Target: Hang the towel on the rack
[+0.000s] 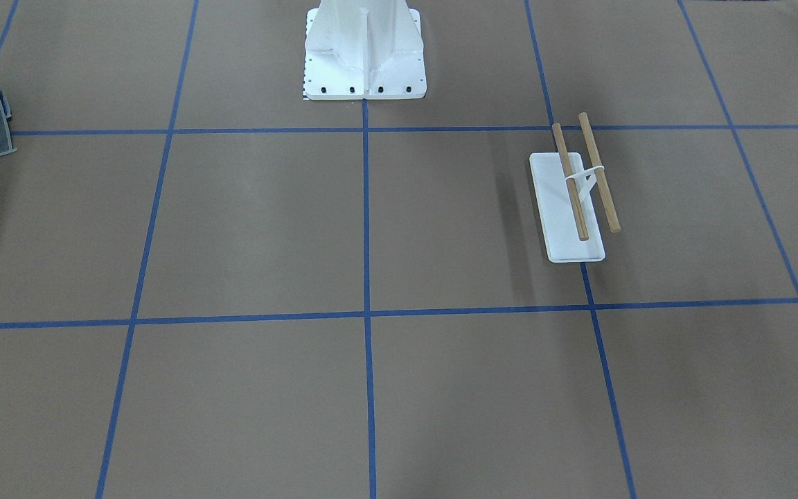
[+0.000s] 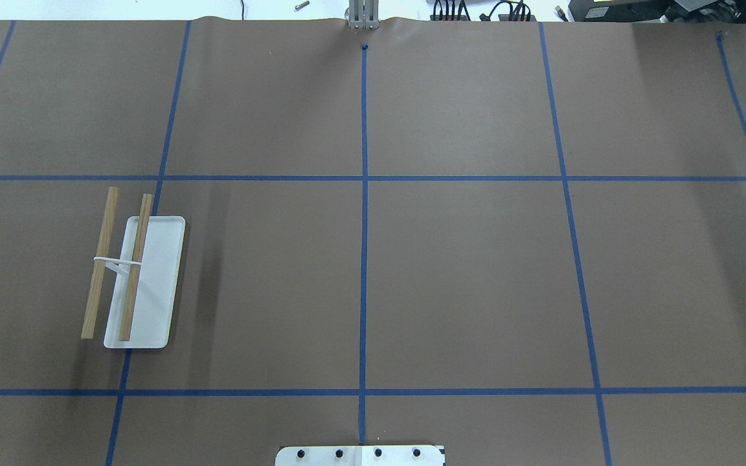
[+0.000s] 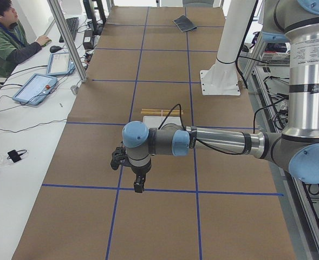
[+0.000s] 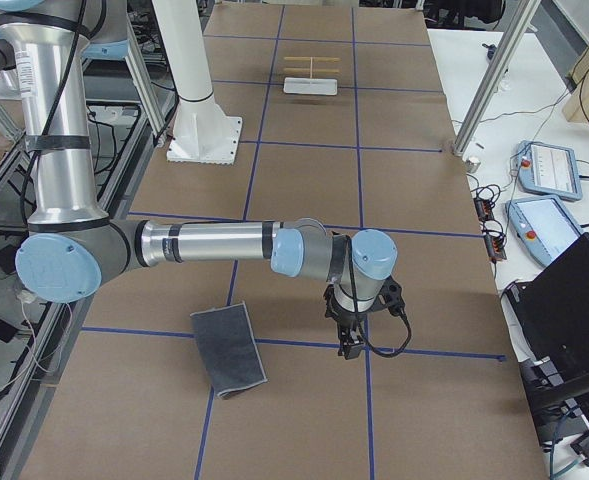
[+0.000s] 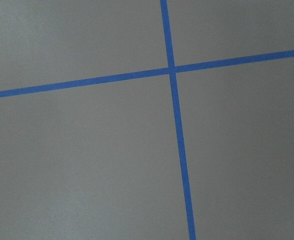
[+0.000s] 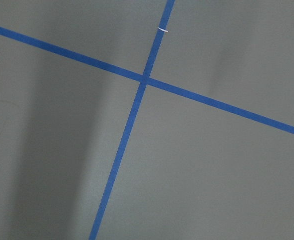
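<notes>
Towel (image 4: 229, 348) lies flat, grey face up, on the tabletop (image 1: 267, 229) at the robot's right end, well apart from the rack (image 1: 575, 201) at the left end. The right tool (image 4: 352, 343) hangs near the towel and the left tool (image 3: 139, 186) near the rack. I cannot tell whether either is open or closed. Pinching one short edge should let the cloth drape cleanly over a rod. One towel, one rack, two rods (image 1: 563, 156).

Brown table (image 2: 463, 272) with blue tape grid (image 2: 364, 259); white pedestal (image 1: 364, 55); person (image 3: 5, 43) at side desk, tablets (image 3: 36, 88).
</notes>
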Available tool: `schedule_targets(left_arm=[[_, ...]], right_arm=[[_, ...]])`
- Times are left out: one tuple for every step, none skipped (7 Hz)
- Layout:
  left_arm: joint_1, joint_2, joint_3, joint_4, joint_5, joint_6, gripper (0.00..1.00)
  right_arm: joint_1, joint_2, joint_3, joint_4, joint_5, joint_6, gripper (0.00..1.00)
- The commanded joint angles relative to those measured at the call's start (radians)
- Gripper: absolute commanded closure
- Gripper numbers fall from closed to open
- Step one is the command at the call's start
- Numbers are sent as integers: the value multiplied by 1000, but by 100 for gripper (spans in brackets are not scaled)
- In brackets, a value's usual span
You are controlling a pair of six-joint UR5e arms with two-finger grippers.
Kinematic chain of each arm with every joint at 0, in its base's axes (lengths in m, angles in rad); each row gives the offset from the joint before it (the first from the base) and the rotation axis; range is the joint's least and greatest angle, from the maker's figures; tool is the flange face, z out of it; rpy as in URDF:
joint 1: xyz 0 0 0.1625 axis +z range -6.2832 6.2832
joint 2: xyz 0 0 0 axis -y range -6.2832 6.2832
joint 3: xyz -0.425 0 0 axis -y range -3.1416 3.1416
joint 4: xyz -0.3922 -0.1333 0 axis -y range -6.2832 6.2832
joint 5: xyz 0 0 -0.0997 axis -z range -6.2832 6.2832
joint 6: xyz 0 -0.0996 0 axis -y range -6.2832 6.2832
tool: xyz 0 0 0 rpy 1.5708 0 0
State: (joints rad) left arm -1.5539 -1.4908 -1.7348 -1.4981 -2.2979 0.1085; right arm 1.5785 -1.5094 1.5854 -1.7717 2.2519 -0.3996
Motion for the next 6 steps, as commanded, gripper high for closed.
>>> schedule_targets(left_arm=[[0,1,-5,-2,-2,-1,0],[0,1,-18,4,0,0,0],[0,0,-31,1,6,2,0],[0,-11,-40,1,8,2,0],[0,-29,-40,2,8,0,0],[0,-37,-48,-1,5,0,0]], right_arm=[[0,0,1,0,2,-1,0],[0,0,1,0,2,-1,0],[0,0,2,0,3,-1,0],[-2,-2,22,23,5,-1,0],[0,-2,37,69,5,-1,0],[-2,-2,47,133,5,1,0]])
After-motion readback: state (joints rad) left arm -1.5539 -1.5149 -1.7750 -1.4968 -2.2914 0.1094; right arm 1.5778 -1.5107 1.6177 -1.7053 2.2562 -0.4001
